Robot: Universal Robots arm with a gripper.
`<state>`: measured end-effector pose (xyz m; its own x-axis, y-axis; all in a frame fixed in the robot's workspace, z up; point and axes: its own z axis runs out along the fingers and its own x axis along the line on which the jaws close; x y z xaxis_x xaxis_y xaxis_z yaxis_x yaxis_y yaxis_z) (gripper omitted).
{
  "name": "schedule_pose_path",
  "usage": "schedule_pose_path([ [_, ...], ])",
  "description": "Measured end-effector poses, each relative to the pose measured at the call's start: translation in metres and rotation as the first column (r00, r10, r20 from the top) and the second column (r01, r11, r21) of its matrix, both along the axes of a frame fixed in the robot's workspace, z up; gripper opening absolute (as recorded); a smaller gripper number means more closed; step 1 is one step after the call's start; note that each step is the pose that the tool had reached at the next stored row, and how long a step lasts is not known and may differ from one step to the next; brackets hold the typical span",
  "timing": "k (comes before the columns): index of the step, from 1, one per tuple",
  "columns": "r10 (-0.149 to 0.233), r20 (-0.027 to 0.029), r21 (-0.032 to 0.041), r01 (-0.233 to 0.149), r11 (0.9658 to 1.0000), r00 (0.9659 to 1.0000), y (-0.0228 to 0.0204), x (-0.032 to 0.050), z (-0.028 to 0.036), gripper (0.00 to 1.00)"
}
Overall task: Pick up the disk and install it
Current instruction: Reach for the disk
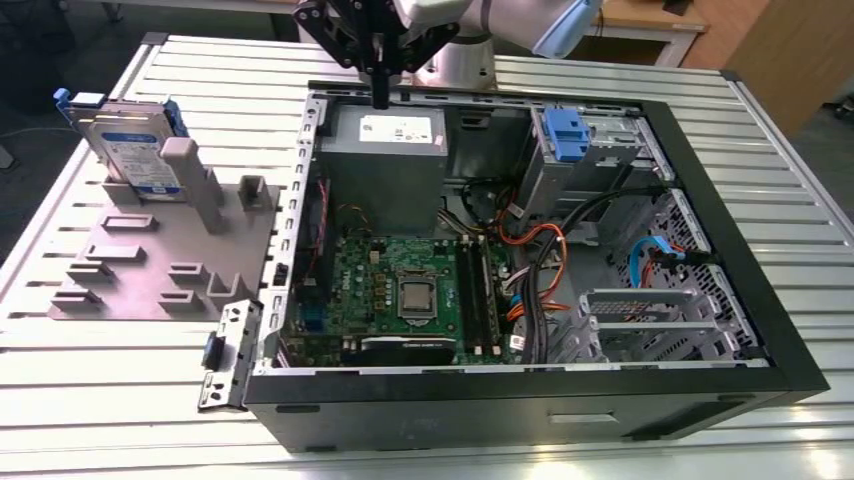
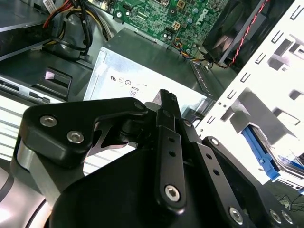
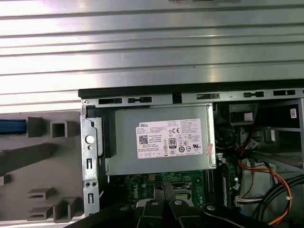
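A: Slatted metal table (image 1: pixel 120 400), open computer case (image 1: pixel 534 400) up front. Where's the disk (image 1: pixel 134 145)?
B: Upper left of the exterior view, standing in the grey fixture (image 1: pixel 134 290), not yet picked up. Farther back, the hand (image 1: pixel 380 98) hangs over the power supply (image 1: pixel 387 132), closed tight, holding nothing.

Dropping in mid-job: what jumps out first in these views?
An open computer case dominates the exterior view, motherboard exposed. The gripper, shut and empty, hangs over the grey power supply, while the disk stands upright in a grey fixture on the exterior view's left.
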<state>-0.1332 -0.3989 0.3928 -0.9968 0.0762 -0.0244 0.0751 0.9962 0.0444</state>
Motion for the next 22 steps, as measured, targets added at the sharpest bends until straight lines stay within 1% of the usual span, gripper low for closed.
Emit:
schedule_pose_path([
  [7, 0.0, 0.0, 0.0, 0.0, 1.0, 1.0, 0.0, -0.003, -0.0003, 0.11],
  [22, 0.0, 0.0, 0.0, 0.0, 1.0, 1.0, 0.0, -0.0057, -0.0004, 0.11],
])
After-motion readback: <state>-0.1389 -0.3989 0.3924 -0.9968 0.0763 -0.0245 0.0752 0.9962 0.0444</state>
